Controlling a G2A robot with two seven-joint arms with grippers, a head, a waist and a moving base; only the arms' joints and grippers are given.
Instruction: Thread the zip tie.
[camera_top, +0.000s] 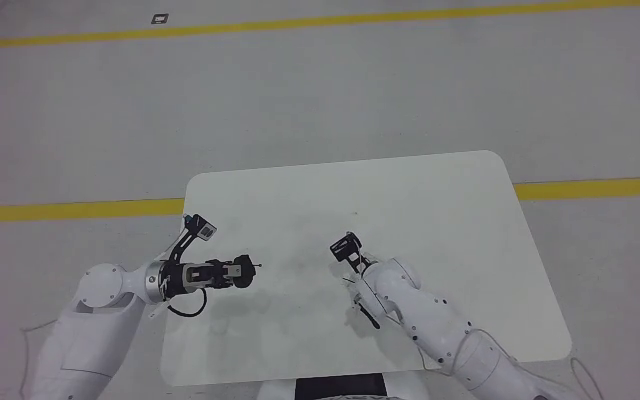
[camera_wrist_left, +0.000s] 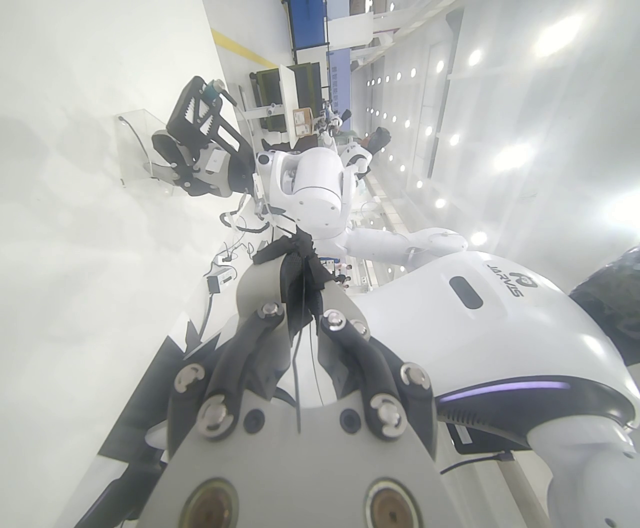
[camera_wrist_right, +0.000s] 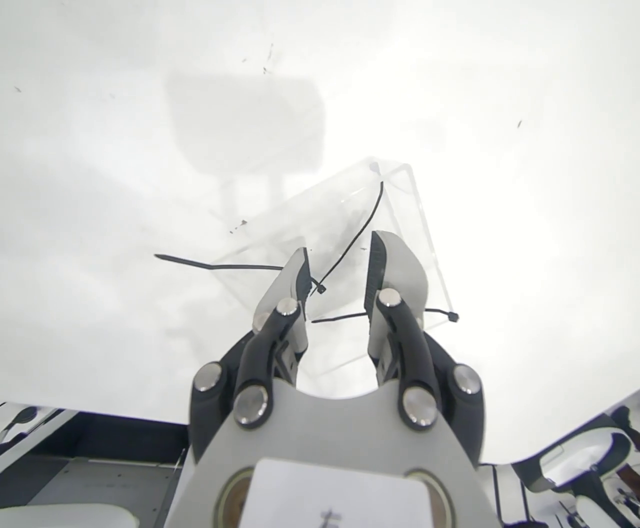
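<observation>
At the left of the top view, your left jaws are clamped on a zip tie (camera_wrist_left: 303, 295), held by a thin pinch; it could twist or slip as the ends meet. Mid-frame, your right jaws hang open over the clear box (camera_wrist_right: 422, 240) of loose ties (camera_wrist_right: 350, 247). One end of the held tie pokes out past the jaws, and the box barely reads from above.

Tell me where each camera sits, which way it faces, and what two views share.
Top view: overhead, facing down on the white table; shows left arm, left gripper, right arm, right gripper.
Left wrist view: on the left wrist, facing along its shut gripper and held zip tie; shows torso, right arm.
Right wrist view: on the right wrist, facing down past its open gripper at the clear box.
Shared: both wrist views show the clear box and right gripper.
</observation>
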